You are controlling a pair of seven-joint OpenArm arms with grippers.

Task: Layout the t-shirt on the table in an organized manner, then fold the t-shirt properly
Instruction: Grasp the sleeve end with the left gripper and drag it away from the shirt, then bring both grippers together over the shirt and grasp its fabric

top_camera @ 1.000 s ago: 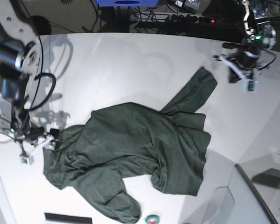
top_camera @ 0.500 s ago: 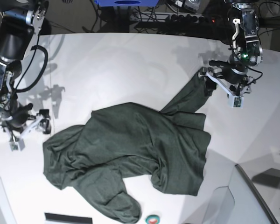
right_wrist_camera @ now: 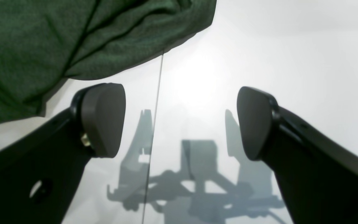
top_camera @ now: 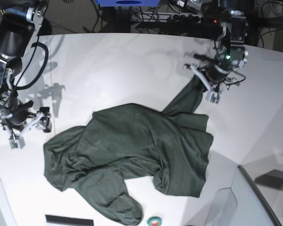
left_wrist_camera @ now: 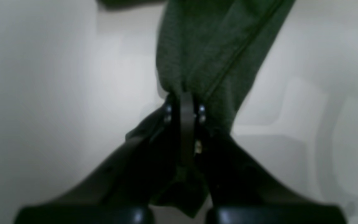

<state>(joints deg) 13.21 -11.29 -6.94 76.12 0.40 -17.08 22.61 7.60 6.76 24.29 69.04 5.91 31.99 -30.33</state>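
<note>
1. Table (top_camera: 132,66): smooth, white and glossy, with a thin seam; dark floor with cables behind its curved far edge.
2. T-shirt (top_camera: 137,155): dark green, thin and soft, rumpled at frame centre, one sleeve reaching to upper right.
3. Left gripper (left_wrist_camera: 183,104): fingers pressed together, pinching that sleeve's end.
4. Right gripper (right_wrist_camera: 180,121): fingers spread wide, empty, just beside the shirt's left edge.

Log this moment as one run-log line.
left gripper: shut on t-shirt sleeve | right gripper: open, empty, above table beside shirt | shirt: crumpled, unfolded
</note>
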